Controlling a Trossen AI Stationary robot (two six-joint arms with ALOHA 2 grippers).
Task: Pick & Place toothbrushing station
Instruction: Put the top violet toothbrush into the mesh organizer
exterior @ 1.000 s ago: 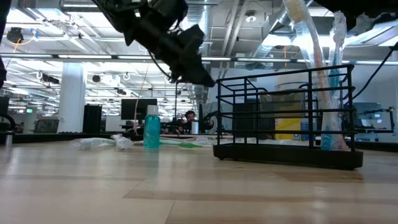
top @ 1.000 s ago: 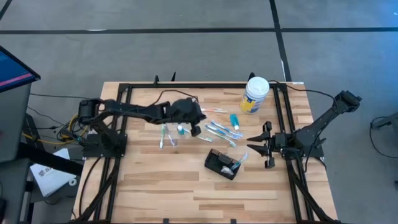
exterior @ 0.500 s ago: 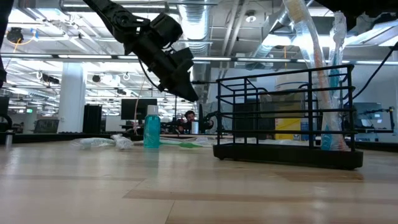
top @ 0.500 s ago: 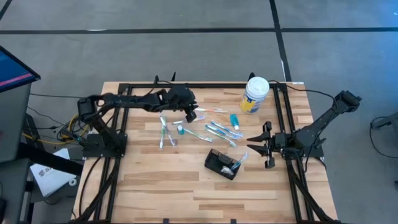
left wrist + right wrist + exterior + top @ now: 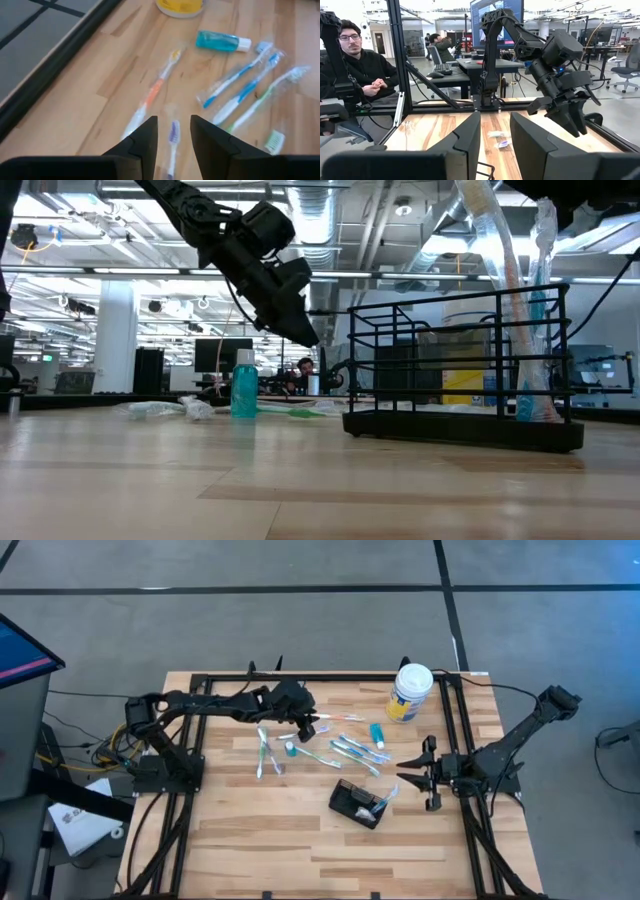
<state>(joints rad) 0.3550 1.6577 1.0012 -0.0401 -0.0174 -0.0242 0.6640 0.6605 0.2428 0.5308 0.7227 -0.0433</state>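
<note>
While the station (image 5: 359, 804) at near centre holds two brushes, several more (image 5: 352, 750) lie loose beyond it; left gripper (image 5: 312, 727) hovers over them, fingers apart and empty; right gripper (image 5: 414, 774) waits, likewise apart.

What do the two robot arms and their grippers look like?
Both arms are dark and jointed, standing on black frames at the table's sides. The left gripper and the right gripper each have two dark, flat, wedge-shaped fingers. Black cables run off the table behind each arm.
</note>
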